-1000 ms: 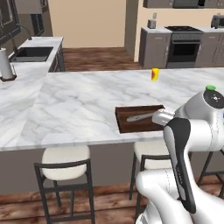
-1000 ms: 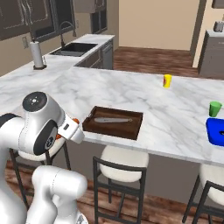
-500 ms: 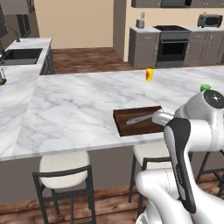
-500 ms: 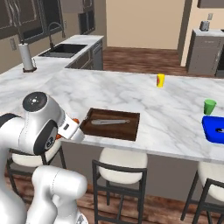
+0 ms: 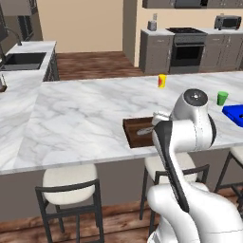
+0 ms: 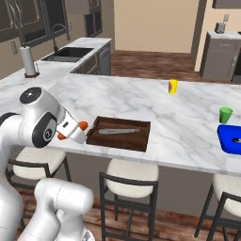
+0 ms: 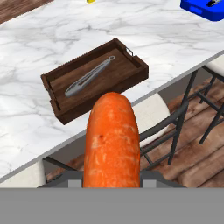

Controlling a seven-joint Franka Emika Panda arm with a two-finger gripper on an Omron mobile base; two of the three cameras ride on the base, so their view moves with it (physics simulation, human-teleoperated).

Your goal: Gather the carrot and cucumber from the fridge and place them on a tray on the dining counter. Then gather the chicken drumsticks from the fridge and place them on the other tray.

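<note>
My gripper [image 6: 70, 132] is shut on an orange carrot [image 7: 113, 140], which stands large in the hand view; its orange ends [image 6: 83, 125] poke out beside the white hand. The hand hovers at the near edge of the marble dining counter [image 6: 141, 103], just left of a dark wooden tray [image 6: 120, 145] and apart from it. That tray [image 7: 100, 105] holds grey tongs [image 7: 89, 76]. A blue tray [image 6: 228, 141] lies farther right on the counter. The cucumber, the chicken drumsticks and the fridge are out of view.
A yellow cup [image 6: 172, 86] and a green cup [image 6: 226, 114] stand on the counter. Stools [image 6: 127, 186] line its near side below the wooden tray. A sink [image 6: 70, 52] and a paper towel roll [image 6: 29, 62] are at the far left, a stove [image 5: 187, 45] behind.
The whole picture has shifted, so the base has moved: the counter slid left and the blue tray came further into view. The carrot stays in the shut gripper.
</note>
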